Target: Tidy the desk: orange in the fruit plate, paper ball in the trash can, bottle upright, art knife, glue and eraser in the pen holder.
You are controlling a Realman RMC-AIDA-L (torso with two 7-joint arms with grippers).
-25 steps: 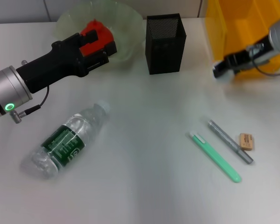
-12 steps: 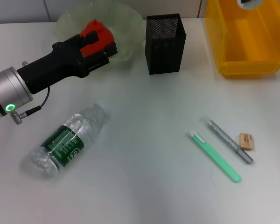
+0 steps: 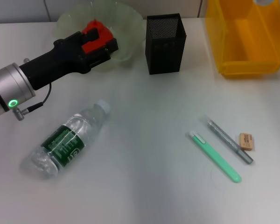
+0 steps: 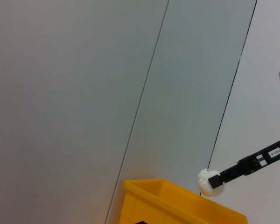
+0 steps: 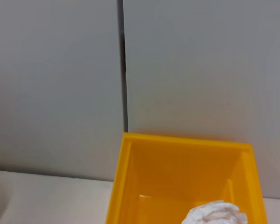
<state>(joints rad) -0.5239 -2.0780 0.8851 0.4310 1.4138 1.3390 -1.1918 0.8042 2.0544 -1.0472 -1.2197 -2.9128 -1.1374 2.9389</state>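
Two jobs run at once. The left gripper point(image 3: 99, 43) reaches over the plate point(image 3: 126, 23) at the desk's point(image 3: 144, 121) far left, fingers clamped on the orange point(image 3: 94, 33), which sits low over the plate's well; whether it already touches the glass I can't tell from this angle. Over at the far right, the right gripper point(image 4: 219, 178) hangs above the bin point(image 3: 245, 42), closed on the paper ball point(image 4: 206, 178); the right wrist camera looks straight down into the yellow bin with the ball point(image 5: 217, 214) at its lower edge, so that drop looks lined up. Next, as I read it, both sets of fingers need to part: the orange let go into the plate, the ball released over the bin's open middle, then both arms lift clear. Plenty is left after that. The bottle point(image 3: 65, 140) lies on its side at the near left, and the green knife point(image 3: 214, 156), grey glue stick point(image 3: 229, 141) and eraser point(image 3: 246, 141) lie together at the near right, well apart from the empty-looking holder point(image 3: 165, 43).
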